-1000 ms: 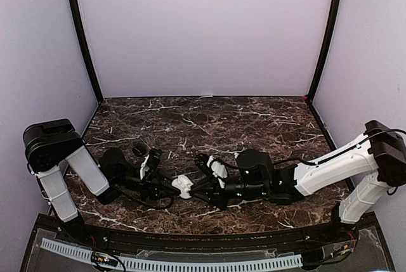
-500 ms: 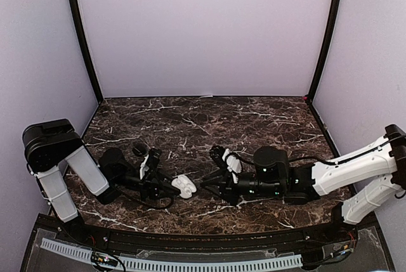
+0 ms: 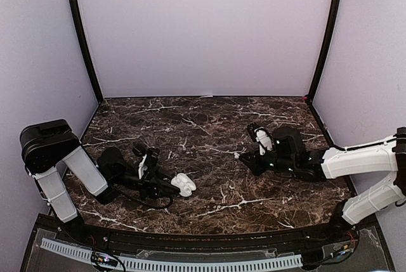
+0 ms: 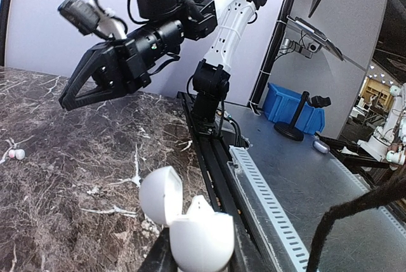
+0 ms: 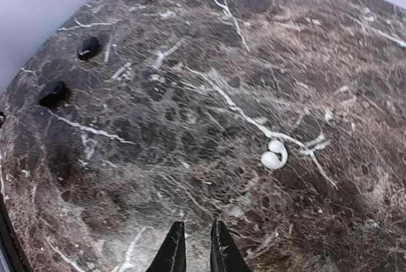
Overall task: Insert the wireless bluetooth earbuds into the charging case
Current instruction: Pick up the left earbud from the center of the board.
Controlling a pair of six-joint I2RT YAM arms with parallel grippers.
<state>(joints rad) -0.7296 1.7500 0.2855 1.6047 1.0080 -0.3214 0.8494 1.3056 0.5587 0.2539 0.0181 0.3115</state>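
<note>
left arm: low along table (image 3: 209, 120), left gripper (image 3: 174, 186) clamped on white charging case (image 4: 193, 224)
right arm: outstretched, right gripper (image 5: 193, 250) narrowly parted, empty, near white earbud (image 5: 274, 156)

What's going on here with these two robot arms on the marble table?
The left gripper holds the white charging case with its lid flipped open. The right gripper, jaws slightly parted and empty, hovers over the table near a white earbud. Two black objects show farther off.
</note>
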